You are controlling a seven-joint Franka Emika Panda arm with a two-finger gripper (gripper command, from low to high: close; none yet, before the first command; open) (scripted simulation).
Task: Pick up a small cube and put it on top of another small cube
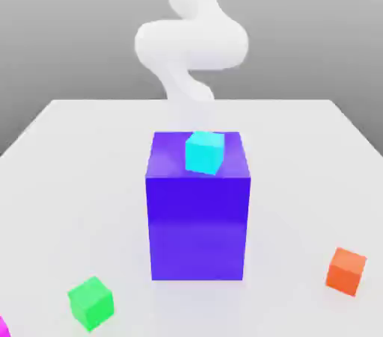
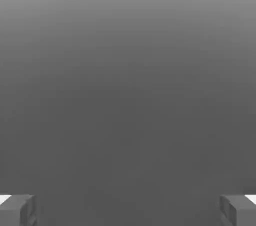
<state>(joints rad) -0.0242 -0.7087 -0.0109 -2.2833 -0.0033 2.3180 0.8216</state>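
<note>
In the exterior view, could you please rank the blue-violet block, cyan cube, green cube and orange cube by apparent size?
1. Blue-violet block, clearly largest.
2. Green cube, orange cube and cyan cube look about alike; the cyan one sits farther back, so I won't rank them.

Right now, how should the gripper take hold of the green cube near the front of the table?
Grip the green cube across two opposite vertical faces, coming straight down from above. It rests flat on the table, apart from the big blue block and the orange cube, so its sides look free. It sits turned relative to the block, so the fingers, now wide apart, would probably need rotating to match.
</note>
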